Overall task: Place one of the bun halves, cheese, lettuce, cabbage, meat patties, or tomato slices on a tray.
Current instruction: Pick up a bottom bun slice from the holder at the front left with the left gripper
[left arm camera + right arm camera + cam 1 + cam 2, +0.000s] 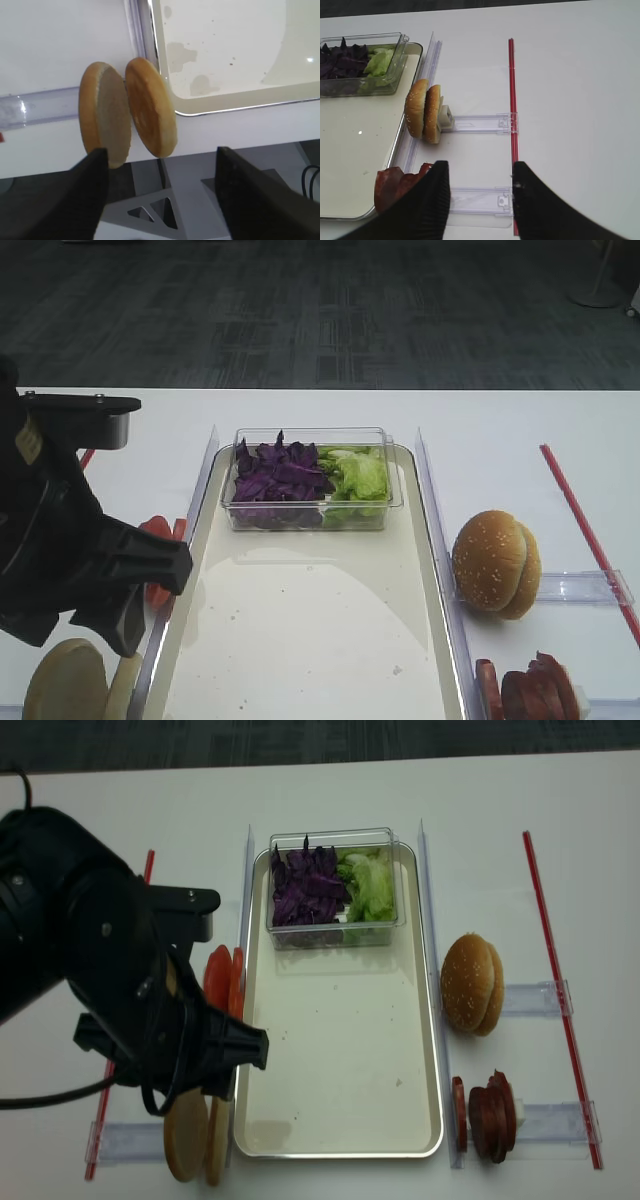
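Two pale bun halves stand on edge beside the cream tray, near its front left corner. My left gripper hovers just short of them, open, with nothing between its fingers. The left arm covers much of that side in the high views, where the bun halves and the tomato slices show. Purple cabbage and lettuce fill a clear tub. The meat patties lie left of my open right gripper. No cheese is in view.
Two sesame bun halves stand on edge right of the tray. Clear plastic rails and a red strip lie on the white table. The tub sits at the tray's far end. The table's front edge runs just under the pale bun halves.
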You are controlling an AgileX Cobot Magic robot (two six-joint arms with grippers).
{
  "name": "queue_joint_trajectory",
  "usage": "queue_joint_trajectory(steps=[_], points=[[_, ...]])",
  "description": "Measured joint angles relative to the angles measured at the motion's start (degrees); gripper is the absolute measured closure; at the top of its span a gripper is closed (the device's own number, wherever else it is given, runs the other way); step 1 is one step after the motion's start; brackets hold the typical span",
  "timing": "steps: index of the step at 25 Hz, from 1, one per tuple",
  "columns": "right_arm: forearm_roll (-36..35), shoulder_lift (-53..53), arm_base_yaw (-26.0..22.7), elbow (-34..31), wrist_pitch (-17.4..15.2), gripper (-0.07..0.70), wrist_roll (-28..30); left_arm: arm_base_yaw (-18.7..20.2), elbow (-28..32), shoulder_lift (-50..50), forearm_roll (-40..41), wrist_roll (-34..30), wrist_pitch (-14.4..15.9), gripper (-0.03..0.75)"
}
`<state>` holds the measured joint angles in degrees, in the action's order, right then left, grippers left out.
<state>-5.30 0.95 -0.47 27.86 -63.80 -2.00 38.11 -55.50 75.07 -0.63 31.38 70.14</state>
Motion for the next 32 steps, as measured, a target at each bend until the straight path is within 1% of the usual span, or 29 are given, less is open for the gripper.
queue_joint_trajectory(steps=[4, 5, 10, 14, 18, 26, 32], points=[[0.0, 0.0, 0.0, 0.0, 0.0, 0.295, 0.0, 3.3, 0.0, 0.1, 1.9, 4.7, 0.0, 0.281], [0.0, 0.0, 0.0, 0.0, 0.0, 0.295, 0.0, 3.3, 0.0, 0.1, 1.9, 4.7, 0.0, 0.281], [0.0, 0.0, 0.0, 0.0, 0.0, 0.295, 0.0, 6.1, 0.0, 0.6, 3.4, 8.7, 0.0, 0.281], [0.0, 0.0, 0.0, 0.0, 0.0, 0.295, 0.0, 7.6, 0.0, 2.6, 3.9, 10.5, 0.0, 0.281], [0.0, 0.0, 0.0, 0.0, 0.0, 0.295, 0.2, 8.2, 0.0, 5.5, 3.9, 12.6, -0.2, 0.281], [0.0, 0.0, 0.0, 0.0, -0.1, 0.295, 0.2, 8.5, 0.0, 8.4, 4.0, 14.3, -0.5, 0.281], [0.0, 0.0, 0.0, 0.0, -0.1, 0.295, 0.2, 8.5, -0.1, 10.1, 6.4, 16.1, -0.7, 0.281]])
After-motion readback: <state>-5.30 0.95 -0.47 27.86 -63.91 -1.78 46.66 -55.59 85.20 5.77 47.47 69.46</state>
